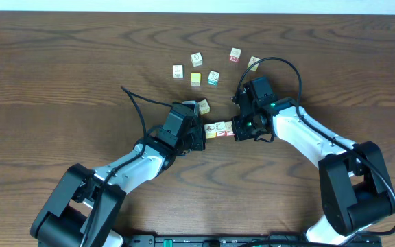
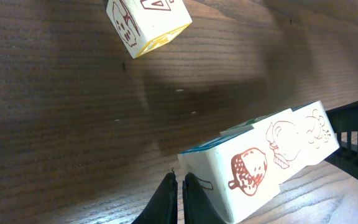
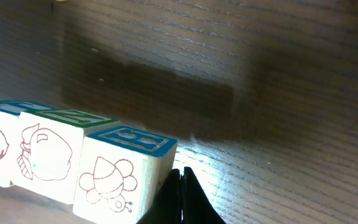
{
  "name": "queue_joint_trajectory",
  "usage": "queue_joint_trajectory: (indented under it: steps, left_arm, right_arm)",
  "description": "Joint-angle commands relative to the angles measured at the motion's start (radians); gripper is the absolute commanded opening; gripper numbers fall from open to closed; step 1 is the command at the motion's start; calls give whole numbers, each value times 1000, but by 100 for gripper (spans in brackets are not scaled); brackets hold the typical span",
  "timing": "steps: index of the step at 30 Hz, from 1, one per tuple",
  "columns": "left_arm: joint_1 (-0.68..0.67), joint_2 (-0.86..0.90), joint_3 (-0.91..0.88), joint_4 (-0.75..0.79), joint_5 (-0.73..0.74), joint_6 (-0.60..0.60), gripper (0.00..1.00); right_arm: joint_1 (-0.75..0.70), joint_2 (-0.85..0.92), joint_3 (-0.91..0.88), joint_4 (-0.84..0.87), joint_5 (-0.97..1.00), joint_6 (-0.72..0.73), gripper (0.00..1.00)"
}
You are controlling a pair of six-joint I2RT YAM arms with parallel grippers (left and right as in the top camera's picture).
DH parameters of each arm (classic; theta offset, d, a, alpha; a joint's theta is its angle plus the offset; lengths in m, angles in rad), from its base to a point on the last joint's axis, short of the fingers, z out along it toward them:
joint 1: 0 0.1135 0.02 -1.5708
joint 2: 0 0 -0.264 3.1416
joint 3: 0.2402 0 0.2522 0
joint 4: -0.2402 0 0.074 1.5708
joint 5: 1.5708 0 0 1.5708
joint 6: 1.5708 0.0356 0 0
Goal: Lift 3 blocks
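Observation:
Three blocks sit pressed end to end in a short row [image 1: 219,128] between my two grippers. Their cream faces carry red-brown drawings: an acorn [image 2: 248,171], a fruit [image 2: 283,142] and a bee [image 3: 112,177]. My left gripper [image 1: 201,133] is shut, its closed fingertips [image 2: 180,182] against the acorn block's end. My right gripper [image 1: 237,129] is also shut, its tip [image 3: 180,179] pushing on the bee block's end. Neither gripper has a block between its fingers. Whether the row is off the table cannot be told.
Other small cubes lie behind the row: one close by [image 1: 203,106], also at the top of the left wrist view [image 2: 148,22], a plain yellow one [image 1: 195,79], a teal-marked one [image 1: 213,77], and several more [image 1: 235,55] farther back. Cables loop over both arms.

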Motion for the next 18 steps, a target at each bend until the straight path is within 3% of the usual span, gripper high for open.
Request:
queue_joint_trajectory:
  steps: [1, 18]
  left_arm:
    - [-19, -28, 26, 14, 57, 1, 7]
    - [-19, -28, 26, 14, 57, 11, 8]
  right_arm:
    - [18, -27, 26, 7, -75, -37, 1]
    - [45, -27, 27, 14, -68, -76, 1]
